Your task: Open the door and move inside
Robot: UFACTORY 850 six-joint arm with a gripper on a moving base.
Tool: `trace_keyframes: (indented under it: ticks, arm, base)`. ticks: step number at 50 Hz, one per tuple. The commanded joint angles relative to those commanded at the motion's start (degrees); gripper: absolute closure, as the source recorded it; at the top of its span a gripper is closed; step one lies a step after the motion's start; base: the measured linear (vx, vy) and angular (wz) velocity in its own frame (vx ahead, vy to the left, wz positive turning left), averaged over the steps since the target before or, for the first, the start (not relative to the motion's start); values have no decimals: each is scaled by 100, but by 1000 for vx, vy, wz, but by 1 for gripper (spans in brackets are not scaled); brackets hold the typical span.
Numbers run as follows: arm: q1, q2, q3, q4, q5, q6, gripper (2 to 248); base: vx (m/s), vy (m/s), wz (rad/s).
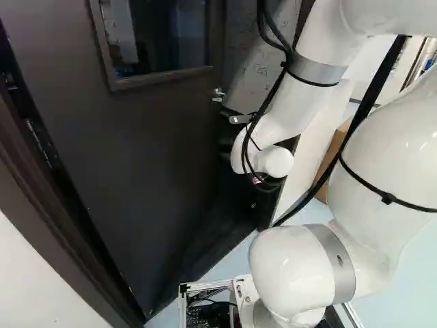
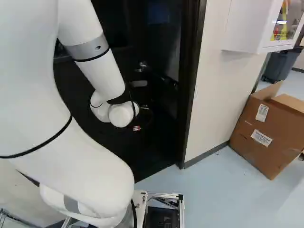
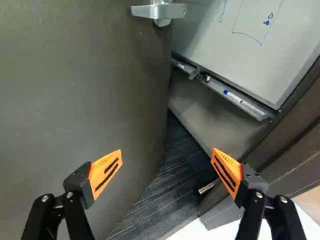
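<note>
At the left of the left base view, a dark brown door frame [image 1: 51, 212] borders the task's thing: a dark, flat door [image 1: 136, 137] with a framed window [image 1: 157, 37]. It stands ajar, its free edge toward the middle of that view. A silver metal lever handle [image 3: 150, 11] sits near that edge and, in the wrist view, lies ahead of the gripper. Next comes the white, jointed arm [image 1: 314, 61], reaching toward the doorway.

The black two-fingered gripper with orange pads [image 3: 167, 159] is spread wide and has hold of nothing. In the wrist view one finger is in front of the door panel, the other toward the opposite jamb. Ahead, past the door's edge, are a white whiteboard [image 3: 250, 45] with a marker tray [image 3: 212, 85] and dark ribbed flooring [image 3: 172, 172].

Farther right, in the right base view, come a pale wall [image 2: 213, 90], a white wall cabinet [image 2: 244, 28], a dark grey bin [image 2: 279, 65] and, below the cabinet, a tilted brown cardboard box [image 2: 261, 133].
</note>
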Motion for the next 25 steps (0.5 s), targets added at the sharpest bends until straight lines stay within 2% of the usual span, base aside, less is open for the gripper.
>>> trace_keyframes:
  ticks: [25]
  arm:
    - [15,-36,-35,0,0,0,3]
  base:
    - [66,41,-9]
